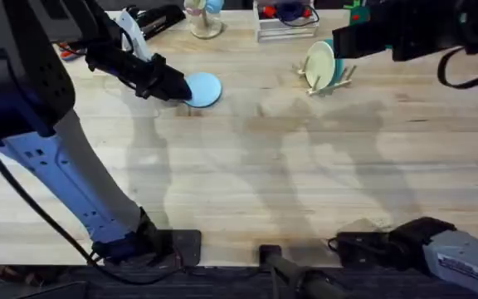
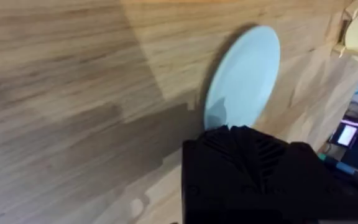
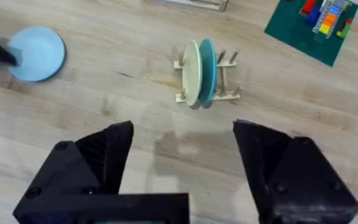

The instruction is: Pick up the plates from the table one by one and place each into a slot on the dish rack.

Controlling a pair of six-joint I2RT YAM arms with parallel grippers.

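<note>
The left arm (image 1: 48, 158), large and dark, is seen nearest the overhead camera, stretched from the lower left base toward the far left of the table (image 1: 247, 183). Its left gripper (image 1: 173, 85) is placed at the edge of the blue plate (image 1: 203, 89), which lies on the wood; whether the fingers are pinching the rim cannot be told.

The cream plate (image 3: 191, 73) is stood upright in the rack (image 3: 225, 93), touching a teal plate (image 3: 207, 71) just beside it. The right gripper (image 3: 182, 165) is held above the table with its fingers spread wide and nothing between them.

A green mat (image 3: 309, 28) with coloured blocks (image 3: 325, 15) is seen beyond the rack. No writing can be read.
</note>
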